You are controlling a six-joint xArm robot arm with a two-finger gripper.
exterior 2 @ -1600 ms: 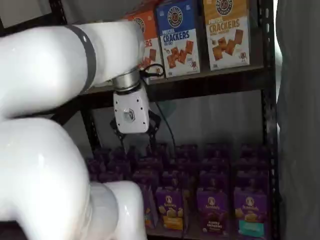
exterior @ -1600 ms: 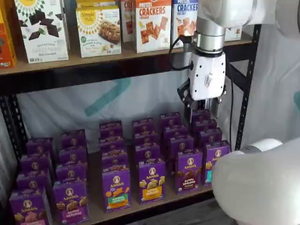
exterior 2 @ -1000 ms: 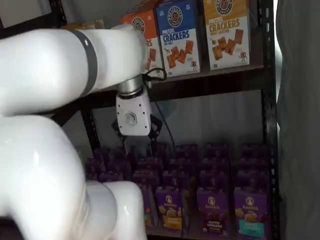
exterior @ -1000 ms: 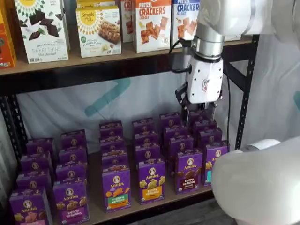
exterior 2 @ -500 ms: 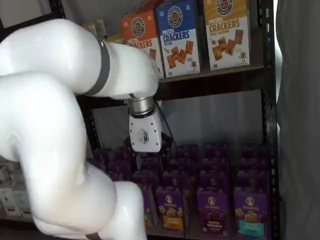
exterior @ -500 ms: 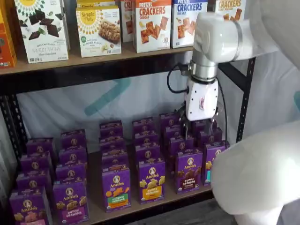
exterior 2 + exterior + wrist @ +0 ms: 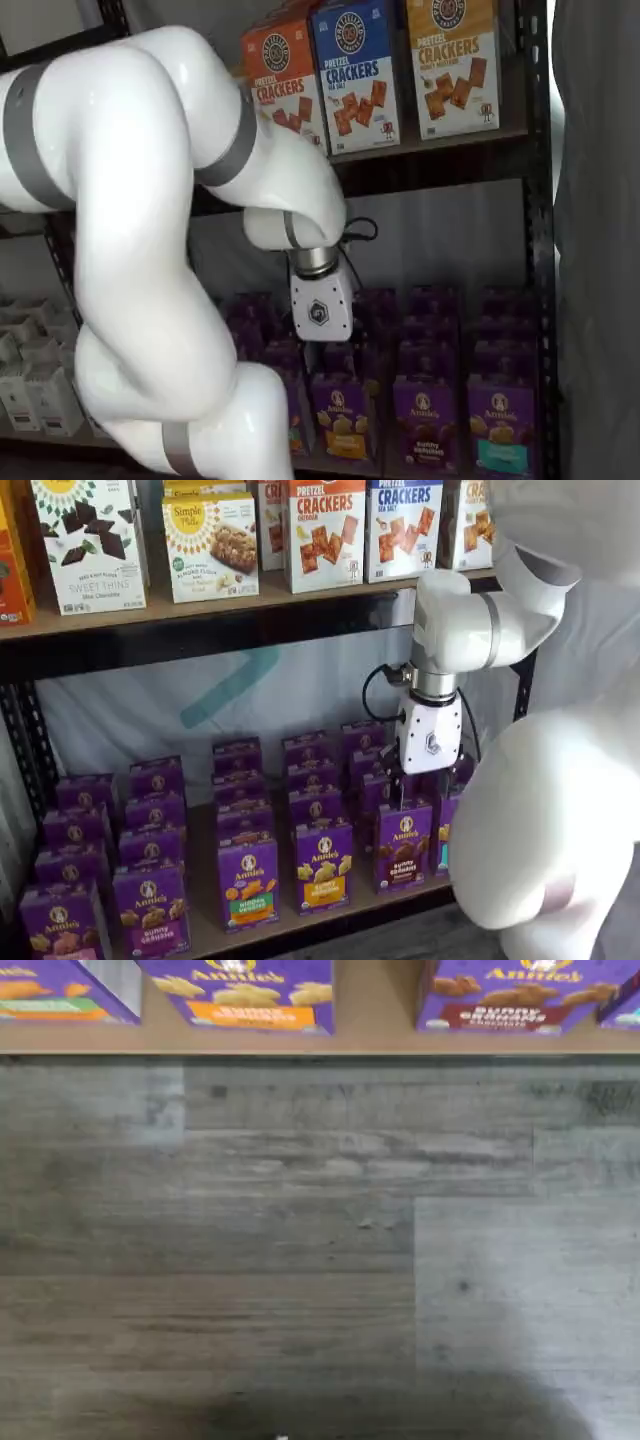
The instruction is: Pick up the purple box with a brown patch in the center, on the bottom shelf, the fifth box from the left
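The purple box (image 7: 403,845) with dark brown cookies on its front stands in the front row of the bottom shelf (image 7: 205,920), and it also shows in a shelf view (image 7: 425,420). The wrist view catches the purple box (image 7: 520,995) at the shelf board's (image 7: 375,1005) front edge. My gripper (image 7: 420,788) hangs fingers-down in front of this box, out over the floor, open and holding nothing. In a shelf view the gripper (image 7: 320,348) is low in front of the rows, left of the box.
A purple carton with a yellow band (image 7: 322,865) stands left of the target, and one with a teal patch (image 7: 500,425) stands right of it. Cracker boxes (image 7: 325,530) fill the higher shelf. My arm's bulky white links (image 7: 540,830) crowd the foreground. Grey plank floor (image 7: 300,1240) lies below.
The gripper has come down in front of the shelves, still open. The arm's bend has changed in both shelf views.
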